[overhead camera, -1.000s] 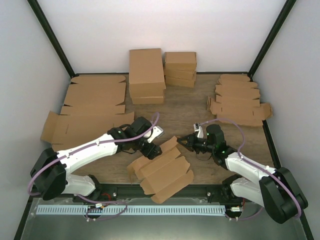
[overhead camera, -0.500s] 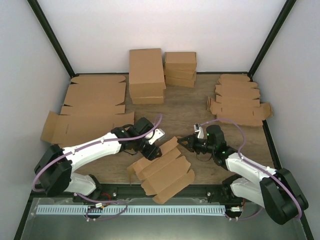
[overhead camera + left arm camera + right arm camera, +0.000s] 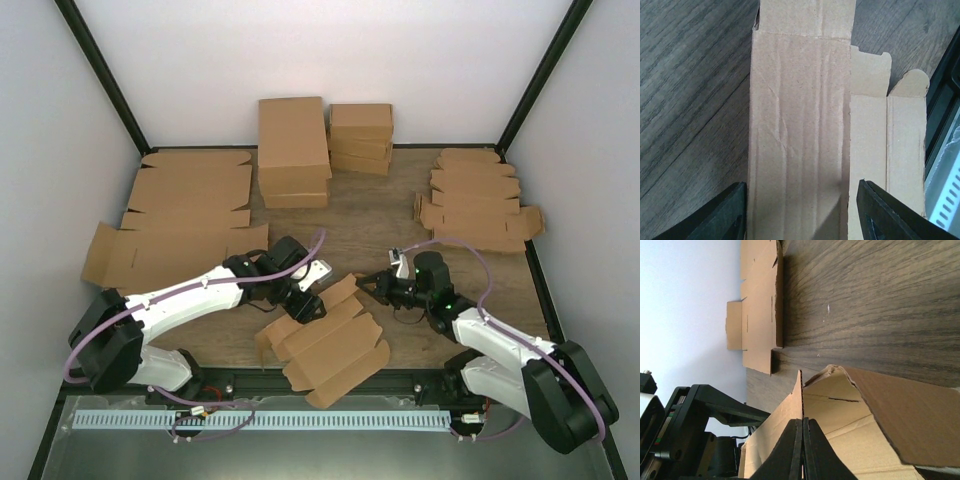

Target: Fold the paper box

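The paper box is a small brown die-cut piece lying partly folded at the front centre of the table. My left gripper is open and straddles one long panel of the box from above, a finger on each side of it. My right gripper is shut on the thin upright edge of a flap at the box's right end. In the right wrist view its closed jaws pinch that cardboard edge, and the raised box wall curves away to the right.
Large flat cardboard sheets lie at the left. Two stacks of bigger boxes stand at the back centre. A pile of small die-cut pieces lies at the back right. The black front rail runs just below the box.
My left gripper has moved a little toward the front and down over the box panel. My right gripper has kept its hold on the flap and barely shifted.
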You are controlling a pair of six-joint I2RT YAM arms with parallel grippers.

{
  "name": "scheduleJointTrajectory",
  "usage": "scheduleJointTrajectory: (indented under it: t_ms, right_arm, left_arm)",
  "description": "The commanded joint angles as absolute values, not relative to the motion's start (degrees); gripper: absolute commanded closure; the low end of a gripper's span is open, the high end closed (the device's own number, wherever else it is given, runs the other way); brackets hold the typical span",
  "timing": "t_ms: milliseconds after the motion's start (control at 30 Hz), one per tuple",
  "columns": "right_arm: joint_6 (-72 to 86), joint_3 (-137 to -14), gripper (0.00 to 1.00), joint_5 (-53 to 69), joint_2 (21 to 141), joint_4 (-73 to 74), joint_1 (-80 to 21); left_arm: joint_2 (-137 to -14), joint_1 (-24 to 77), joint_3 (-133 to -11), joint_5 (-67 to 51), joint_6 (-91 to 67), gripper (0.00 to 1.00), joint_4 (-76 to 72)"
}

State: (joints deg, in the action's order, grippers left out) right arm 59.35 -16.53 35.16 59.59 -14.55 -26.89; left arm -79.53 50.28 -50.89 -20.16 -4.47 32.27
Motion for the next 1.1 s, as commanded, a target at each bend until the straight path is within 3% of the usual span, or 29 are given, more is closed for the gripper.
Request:
scheduleJointTrajectory:
  t_ms: [0,267,533,767,1067]
  right_arm:
    - [58.4,-15.6,0.99,33.5,58.3,-13.1,-27.3]
    - [58.7,-14.7,0.95,32.4,56.6,-11.5,-27.3]
    - [59.3,-13.2,0.94,31.8,54.2,-10.1,-27.3]
    - [57.6,-13.7,0.75,30.8,50.8,-5.4,-27.3]
    - [54.4,-16.0,0.7,27.9,49.2,5.4,-27.3]
  left_arm:
    - [-78.8,51.0,-50.9,-19.1,-5.2,0.39,32.4]
    - [-80.8,54.2,-53.0,-14.6,-6.2,0.48,34.4]
    - [-82.4,58.4,-54.9,-9.5,-7.5,0.5,35.6]
    - [-83.7,62.4,-56.9,-4.4,-8.8,0.5,36.6]
    - [-84.4,66.2,-57.9,-0.1,-11.6,0.52,35.7]
